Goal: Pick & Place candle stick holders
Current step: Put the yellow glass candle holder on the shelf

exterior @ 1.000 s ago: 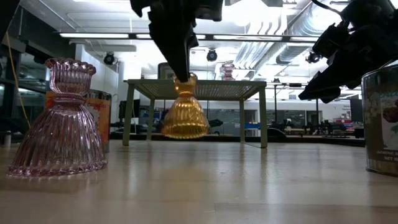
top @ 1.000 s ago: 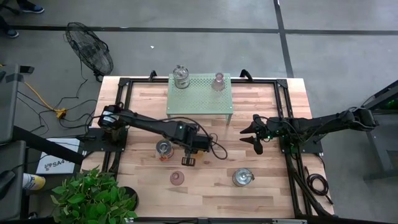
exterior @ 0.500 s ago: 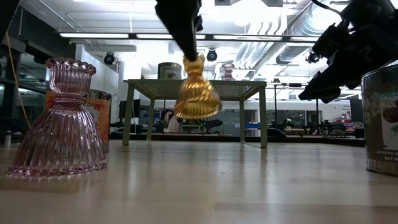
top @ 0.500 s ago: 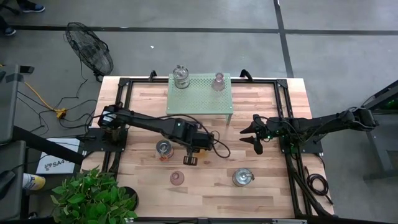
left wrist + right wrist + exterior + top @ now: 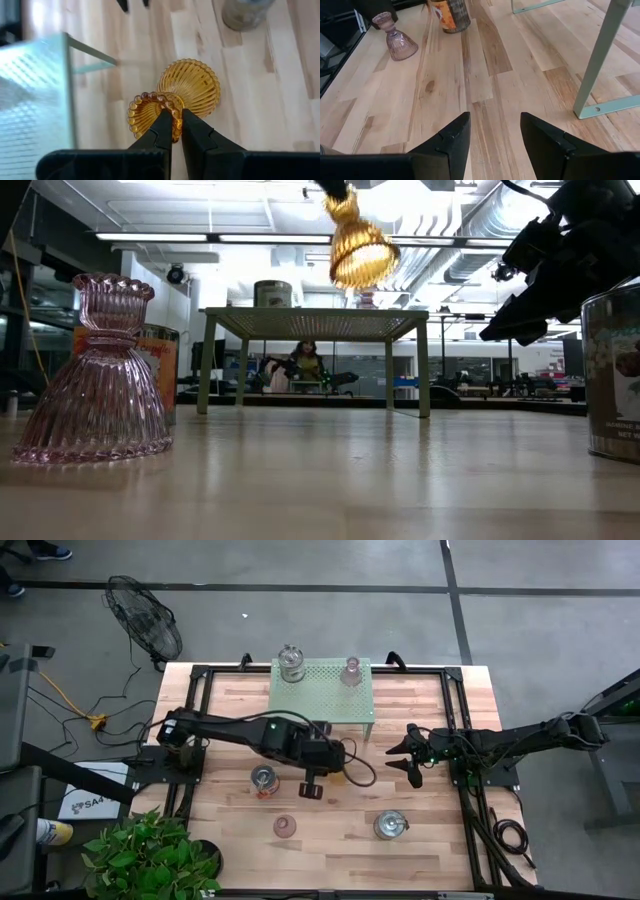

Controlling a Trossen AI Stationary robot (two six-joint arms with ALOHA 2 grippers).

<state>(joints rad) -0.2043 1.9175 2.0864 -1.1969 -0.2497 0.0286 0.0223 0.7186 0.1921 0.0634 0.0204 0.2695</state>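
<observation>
Carry step under way: amber candle holder (image 5: 360, 248) pinched at its rim in left gripper (image 5: 173, 121) jaws, aloft beside green shelf (image 5: 322, 690), next needing lowering onto it; right gripper (image 5: 491, 131) parked open.

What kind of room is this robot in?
Probably a robot lab or workshop. A wooden workbench stands on a bare concrete floor, with a floor fan nearby. Pipes and ducts run along the ceiling, and strip lights hang overhead.
</observation>
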